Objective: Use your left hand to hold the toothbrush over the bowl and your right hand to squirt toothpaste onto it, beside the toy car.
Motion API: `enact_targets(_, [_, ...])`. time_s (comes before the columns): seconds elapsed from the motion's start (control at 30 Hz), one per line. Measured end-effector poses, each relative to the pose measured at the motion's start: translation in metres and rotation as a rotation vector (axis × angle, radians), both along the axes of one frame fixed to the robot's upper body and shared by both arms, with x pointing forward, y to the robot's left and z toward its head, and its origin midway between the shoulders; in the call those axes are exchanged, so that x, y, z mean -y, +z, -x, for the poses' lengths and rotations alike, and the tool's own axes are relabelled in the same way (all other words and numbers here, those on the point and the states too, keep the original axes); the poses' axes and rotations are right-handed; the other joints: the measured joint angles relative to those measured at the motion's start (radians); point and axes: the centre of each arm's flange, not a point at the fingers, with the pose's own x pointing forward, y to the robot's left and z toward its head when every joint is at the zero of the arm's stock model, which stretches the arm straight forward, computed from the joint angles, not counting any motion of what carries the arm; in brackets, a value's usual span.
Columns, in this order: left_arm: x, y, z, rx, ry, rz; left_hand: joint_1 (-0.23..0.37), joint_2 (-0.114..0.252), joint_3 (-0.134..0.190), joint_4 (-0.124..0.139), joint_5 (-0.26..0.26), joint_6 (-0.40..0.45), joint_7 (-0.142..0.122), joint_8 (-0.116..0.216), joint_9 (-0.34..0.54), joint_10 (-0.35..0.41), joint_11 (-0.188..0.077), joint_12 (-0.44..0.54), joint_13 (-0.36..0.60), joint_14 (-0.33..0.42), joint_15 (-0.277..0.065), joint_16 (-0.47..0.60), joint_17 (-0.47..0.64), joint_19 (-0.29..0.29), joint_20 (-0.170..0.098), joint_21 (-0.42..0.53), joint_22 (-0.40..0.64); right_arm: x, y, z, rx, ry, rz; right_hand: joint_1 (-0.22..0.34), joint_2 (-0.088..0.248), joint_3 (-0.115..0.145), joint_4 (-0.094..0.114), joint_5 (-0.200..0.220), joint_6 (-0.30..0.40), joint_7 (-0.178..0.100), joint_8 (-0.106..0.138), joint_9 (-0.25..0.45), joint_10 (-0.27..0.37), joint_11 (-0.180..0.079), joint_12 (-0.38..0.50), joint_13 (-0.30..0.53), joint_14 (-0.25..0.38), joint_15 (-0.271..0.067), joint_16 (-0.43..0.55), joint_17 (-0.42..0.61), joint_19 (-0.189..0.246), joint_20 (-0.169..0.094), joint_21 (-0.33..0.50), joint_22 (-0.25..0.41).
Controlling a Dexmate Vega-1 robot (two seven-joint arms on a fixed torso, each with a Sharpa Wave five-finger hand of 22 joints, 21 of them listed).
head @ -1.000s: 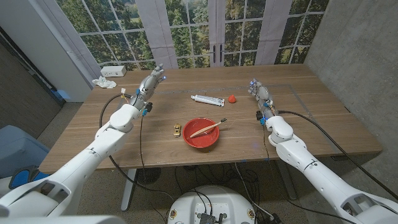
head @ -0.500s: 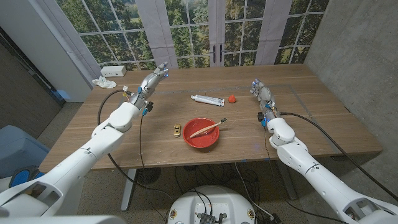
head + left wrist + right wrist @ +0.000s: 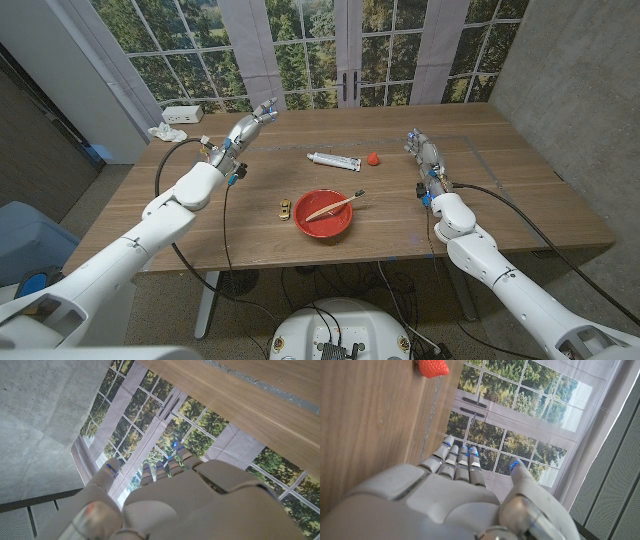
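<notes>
Wooden table [image 3: 520, 200] carries a round red bowl [image 3: 323, 213] — a wooden-handled toothbrush [image 3: 334, 205] lies across it, beside a small yellow toy car [image 3: 285, 208]. White toothpaste tube [image 3: 335, 160] sits behind. Left hand [image 3: 249, 128] and right hand [image 3: 420, 148] — both empty, fingers extended.

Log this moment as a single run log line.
left hand: open, raised | right hand: open | toothbrush: across red bowl | toothpaste tube: on table, untouched | toy car: beside bowl

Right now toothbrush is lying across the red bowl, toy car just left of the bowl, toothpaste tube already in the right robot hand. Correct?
Not quite. In the head view the toothpaste tube lies on the table behind the red bowl, apart from the right robot hand, which holds nothing. The toothbrush and toy car are as you say.
</notes>
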Motion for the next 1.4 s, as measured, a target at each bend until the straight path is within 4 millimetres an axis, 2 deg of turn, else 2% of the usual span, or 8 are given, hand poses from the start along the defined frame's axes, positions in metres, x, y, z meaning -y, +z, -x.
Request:
enact_targets(1.1, [0.022, 0.007, 0.028, 0.032, 0.016, -0.254, 0.0, 0.0, 0.0, 0.0, 0.0, 0.03, 0.012, 0.0, 0.0, 0.04, -0.003, 0.0, 0.0, 0.026, 0.005, 0.0, 0.002, 0.016, -0.002, -0.005, 0.0, 0.008, -0.016, 0.014, 0.028, -0.015, -0.036, 0.0, 0.0, -0.008, -0.008, 0.0, 0.002, -0.002, 0.0, 0.0, 0.0, 0.0, 0.0, 0.0, 0.0, 0.0, 0.0, -0.005, 0.007, 0.0, -0.011, 0.0])
enact_targets(1.4, [0.027, 0.008, 0.036, 0.041, 0.012, -0.327, 0.0, 0.0, 0.002, 0.002, 0.0, 0.036, 0.018, 0.0, 0.0, 0.052, 0.006, 0.0, 0.005, 0.032, 0.0, 0.0, 0.002, 0.019, -0.005, -0.005, 0.0, 0.009, -0.019, 0.018, 0.035, -0.022, -0.044, 0.0, 0.0, -0.008, -0.008, 0.0, 0.002, -0.002, 0.0, 0.0, 0.0, 0.0, 0.0, 0.0, 0.0, 0.0, 0.0, -0.004, 0.007, 0.0, -0.018, 0.0])
